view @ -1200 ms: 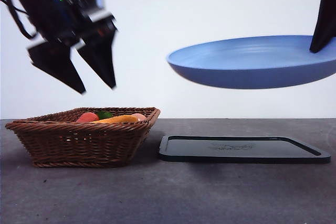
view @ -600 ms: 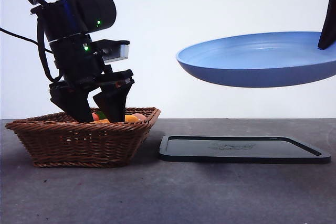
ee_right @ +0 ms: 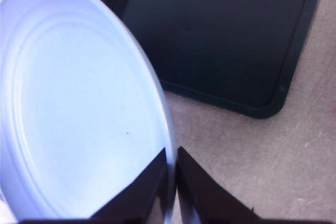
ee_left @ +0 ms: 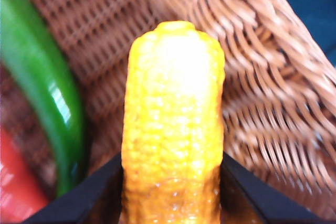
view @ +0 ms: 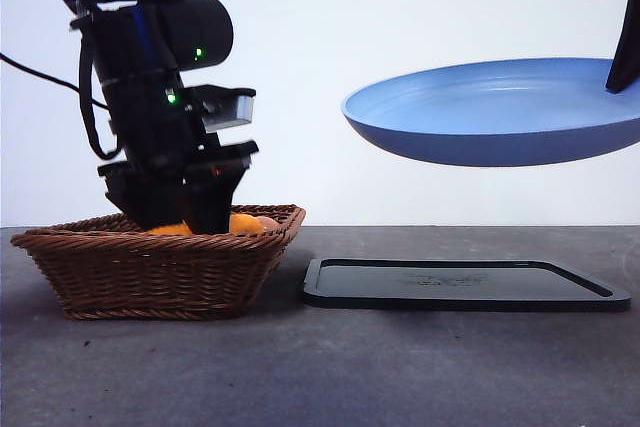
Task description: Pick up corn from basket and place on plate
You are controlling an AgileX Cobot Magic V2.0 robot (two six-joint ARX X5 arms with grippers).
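Taking the basket (view: 160, 267) as the landmark, it sits on the grey table (view: 320, 377) at the far left of the front view, a shallow brown wicker square with flared sides. The left gripper (view: 180, 215) reaches straight down into the basket from above, its dark arm filling the space over the rim, with its tips hidden below the braided edge. In the left wrist view the two black jaws stand on either side of the corn (ee_left: 173, 124) and press against the cob's flanks, so the jaws are pinching the corn. The corn lies inside the basket, against the woven wall, and only a little of its orange-yellow shows above the rim in the front view. Beside the corn in the basket lies a long green vegetable (ee_left: 47, 93), and beyond that a red item (ee_left: 16, 182) shows at the edge. Just to the right of the basket, a flat black tray (view: 465, 285) lies on the table. Above the tray and well clear of the basket, the blue plate (view: 500, 112) hangs in the air, slightly tilted. The right gripper (ee_right: 173, 182) holds the plate by its rim, jaws pressed on either side of the edge.
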